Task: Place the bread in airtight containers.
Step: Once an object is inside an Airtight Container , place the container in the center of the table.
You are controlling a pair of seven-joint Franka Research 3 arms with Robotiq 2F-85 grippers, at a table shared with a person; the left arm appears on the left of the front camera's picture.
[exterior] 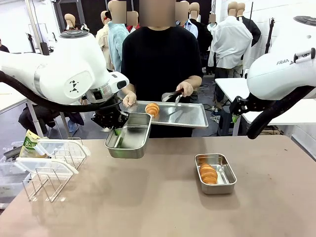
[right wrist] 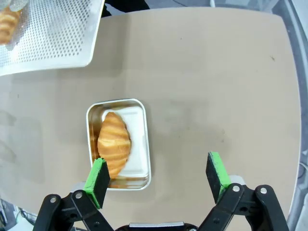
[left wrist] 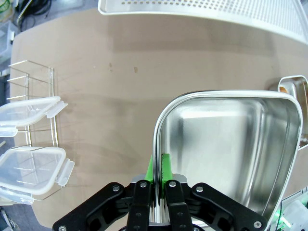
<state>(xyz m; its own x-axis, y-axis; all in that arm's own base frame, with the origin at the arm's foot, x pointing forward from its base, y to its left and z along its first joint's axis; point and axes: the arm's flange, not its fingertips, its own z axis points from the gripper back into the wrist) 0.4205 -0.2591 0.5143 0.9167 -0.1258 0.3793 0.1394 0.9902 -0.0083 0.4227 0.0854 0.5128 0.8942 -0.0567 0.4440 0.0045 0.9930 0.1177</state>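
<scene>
Steel and golden-brown, that's the picture. The resting tin sits on the brown table at about 4 o'clock from the middle. The boxed roll lies lengthwise inside it, glossy and ridged like a little croissant. From the right wrist the same roll fills about half of the tin, pointed end away from the camera. Across the table a person holds a perforated steel tray at the far edge. The tray roll lies on its left part, same ridged crust, and shows again in the right wrist's 11 o'clock corner. One hand steadies the tray, the other hand holds tongs above it. The left gripper has the lifted tin clear of the table and tipped, its far end up by the tray's near corner, at 10 o'clock from the resting tin. Its own camera shows the left gripper pinched tight on the side wall of that bare, shiny tin, one green pad inside and one outside. The white left arm comes in low from 9 o'clock. The right gripper hangs over the table with its fingers spread wide and nothing between them. The resting tin lies at 7 o'clock from that gap. Two translucent lids lie on a wire rack at 8 o'clock.
</scene>
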